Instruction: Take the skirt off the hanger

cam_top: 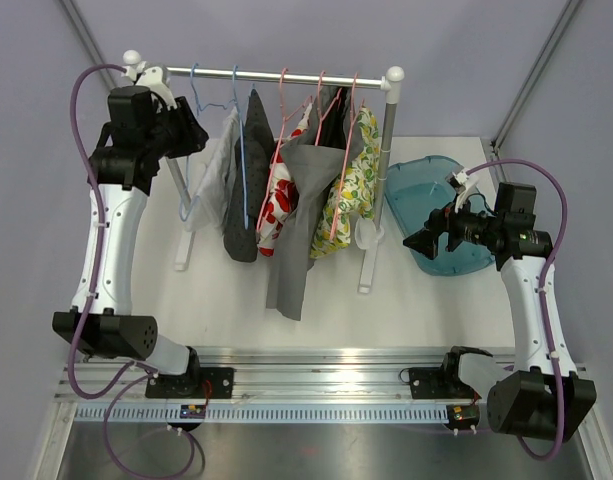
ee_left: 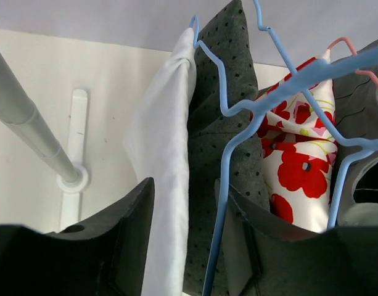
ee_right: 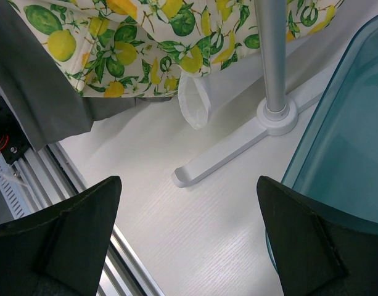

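Several garments hang on hangers from the rail [cam_top: 286, 73] of a white rack. At the left end, a white skirt [cam_top: 214, 175] and a dark dotted skirt [cam_top: 244, 190] hang on blue wire hangers. My left gripper [cam_top: 191, 135] is raised beside the white skirt, just under the rail. In the left wrist view the left gripper [ee_left: 185, 185] is open, and the white skirt [ee_left: 164, 142] and a blue hanger wire [ee_left: 222, 203] lie between its jaws, with the dotted skirt [ee_left: 222, 80] behind. My right gripper [cam_top: 418, 240] is open and empty over the table, right of the rack.
A red-flowered garment [cam_top: 281, 200], a long grey one [cam_top: 296, 230] and a lemon-print one [cam_top: 351, 190] hang further right. A blue bin [cam_top: 436, 200] sits at the right. The right wrist view shows the rack post [ee_right: 272, 55], its foot [ee_right: 238, 148] and the bin's edge [ee_right: 343, 154].
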### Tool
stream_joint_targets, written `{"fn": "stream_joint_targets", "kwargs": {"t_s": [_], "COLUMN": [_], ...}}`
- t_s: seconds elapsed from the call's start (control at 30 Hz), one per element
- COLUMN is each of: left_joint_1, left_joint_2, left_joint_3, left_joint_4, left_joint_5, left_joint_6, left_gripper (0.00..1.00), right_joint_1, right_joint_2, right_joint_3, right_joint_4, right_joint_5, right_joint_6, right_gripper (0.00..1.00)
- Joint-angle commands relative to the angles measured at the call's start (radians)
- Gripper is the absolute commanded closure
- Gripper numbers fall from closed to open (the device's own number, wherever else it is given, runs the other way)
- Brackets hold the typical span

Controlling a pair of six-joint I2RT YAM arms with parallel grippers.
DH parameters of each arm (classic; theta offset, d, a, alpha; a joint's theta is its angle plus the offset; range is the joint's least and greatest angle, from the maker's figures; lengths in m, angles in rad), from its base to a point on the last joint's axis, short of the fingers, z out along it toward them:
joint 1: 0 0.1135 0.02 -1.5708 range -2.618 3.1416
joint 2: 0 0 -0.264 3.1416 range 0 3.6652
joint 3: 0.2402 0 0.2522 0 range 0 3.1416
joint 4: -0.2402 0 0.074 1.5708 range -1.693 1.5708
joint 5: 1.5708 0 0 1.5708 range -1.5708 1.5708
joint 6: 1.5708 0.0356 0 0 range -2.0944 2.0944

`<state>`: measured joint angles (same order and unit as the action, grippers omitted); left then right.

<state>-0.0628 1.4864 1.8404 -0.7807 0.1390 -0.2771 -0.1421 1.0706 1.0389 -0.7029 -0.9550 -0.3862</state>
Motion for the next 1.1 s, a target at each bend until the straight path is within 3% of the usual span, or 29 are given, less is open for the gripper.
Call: {"fn": "stream_joint_targets", "kwargs": {"t_s": [0.0,0.1,0.13,0.23,0.27,0.63,0.87,1.07], "left_joint_1": [-0.011,-0.029,-0.035,-0.054,-0.058,-0.071,-0.071,-0.071], "left_joint_2": [-0.047,-0.078,-0.089,-0.129,-0.139,-0.299,-0.324,-0.458], "left_joint_3": [0.022,-0.024,-0.036,-0.084,-0.096,-0.236,-0.24,-0.361], "left_joint_4": [0.028,0.058,0.067,0.119,0.147,0.445,0.462,0.454], "left_joint_5": [-0.009,-0.021,-0.032,-0.058,-0.07,-0.076,-0.073,-0.055], "left_joint_6": [0.064,0.104,0.114,0.188,0.2,0.245,0.216,0.22], "left_gripper": [0.58,0.71,0.8,0.9,1.0,1.0,1.0,1.0], "right_joint_1": [0.006,0.006,0.006,0.006,0.006,0.003,-0.001,-0.004], "right_joint_2": [-0.017,-0.017,-0.017,-0.018,-0.018,-0.024,-0.026,-0.024], "right_joint_3": [0.0,-0.002,-0.003,-0.005,-0.007,-0.014,-0.019,-0.022], "right_joint_4": [0.028,0.028,0.029,0.028,0.029,0.029,0.028,0.013], "right_joint_5": [-0.016,-0.011,-0.01,-0.007,-0.007,0.005,0.01,-0.001], "right_joint_6": [-0.008,-0.01,-0.01,-0.01,-0.01,-0.014,-0.022,-0.051], "right_gripper": [0.0,0.0,0.01,0.0,0.0,0.0,0.01,0.0]}}
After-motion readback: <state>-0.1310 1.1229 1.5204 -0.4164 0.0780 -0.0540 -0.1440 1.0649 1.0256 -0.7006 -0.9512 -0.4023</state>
